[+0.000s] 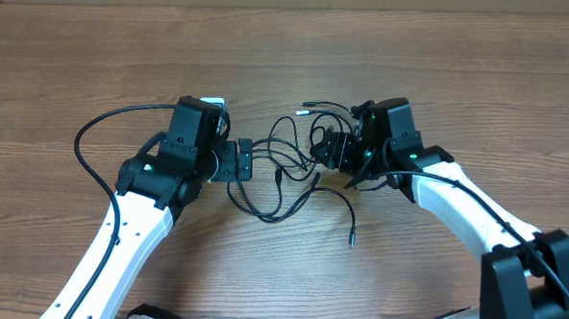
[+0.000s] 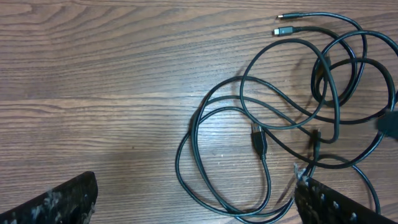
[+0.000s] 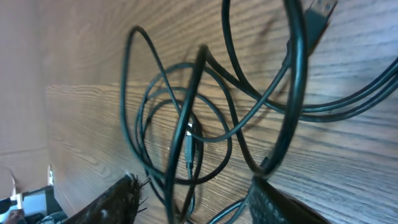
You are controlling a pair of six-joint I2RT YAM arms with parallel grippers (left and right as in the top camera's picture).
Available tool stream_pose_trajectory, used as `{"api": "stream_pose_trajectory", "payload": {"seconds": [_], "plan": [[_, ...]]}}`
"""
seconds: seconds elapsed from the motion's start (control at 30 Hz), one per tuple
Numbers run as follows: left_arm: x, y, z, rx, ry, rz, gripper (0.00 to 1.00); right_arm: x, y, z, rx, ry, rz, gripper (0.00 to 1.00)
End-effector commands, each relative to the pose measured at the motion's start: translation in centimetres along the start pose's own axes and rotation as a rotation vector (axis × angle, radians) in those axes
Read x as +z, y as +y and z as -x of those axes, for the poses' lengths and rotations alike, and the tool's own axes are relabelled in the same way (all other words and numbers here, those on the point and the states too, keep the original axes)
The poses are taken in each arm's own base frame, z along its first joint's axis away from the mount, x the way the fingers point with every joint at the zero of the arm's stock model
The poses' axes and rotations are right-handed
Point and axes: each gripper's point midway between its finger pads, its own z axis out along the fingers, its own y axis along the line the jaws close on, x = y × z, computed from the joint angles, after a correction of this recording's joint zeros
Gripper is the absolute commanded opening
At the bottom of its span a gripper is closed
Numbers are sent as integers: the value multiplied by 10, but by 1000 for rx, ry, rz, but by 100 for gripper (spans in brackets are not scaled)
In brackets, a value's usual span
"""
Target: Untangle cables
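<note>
Here, your left gripper point(image 1: 242, 161) stands spread just beside the cables point(image 1: 294, 170); your right gripper point(image 3: 193, 190) has jaws apart, astride several of them.

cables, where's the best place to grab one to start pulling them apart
Probably the loose strand running out of the cables, just behind its plug. It lies flat, apart from the tangle, so come straight down from above, pinching across it.
</note>
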Motion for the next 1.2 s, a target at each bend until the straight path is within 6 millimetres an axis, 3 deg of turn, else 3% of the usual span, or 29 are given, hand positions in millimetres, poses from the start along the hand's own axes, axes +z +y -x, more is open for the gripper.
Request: {"api": "stream_pose_trajectory", "payload": {"seconds": [0.0,0.1,0.23,0.27,0.47,0.63,0.73,0.87,1.03,1.17], "plan": [[-4,-2,6,16,-14,-13,100,11,2,-4,-15,11,-5,47],[-4,-2,6,16,-14,-13,100,14,9,-2,-39,-4,10,40],[-4,-2,6,15,-14,-13,100,18,2,-1,-47,-25,-49,15],[-4,-2,6,16,-14,-14,100,23,-5,-4,-44,-22,-83,4],[-4,-2,6,16,-14,-13,100,29,-16,-10,-30,2,-119,4],[-4,-2,6,16,-14,-14,100,18,-14,-17,-18,23,-134,4],[-4,-2,6,16,-14,-13,99,-4,4,-14,-35,-7,-108,4],[-4,-2,6,16,-14,-14,100,-51,43,-5,-89,-84,-51,4],[-4,-2,6,16,-14,-13,100,-126,101,5,-180,-241,69,4],[-4,-2,6,16,-14,-14,100,-202,156,11,-290,-437,214,4]]}}
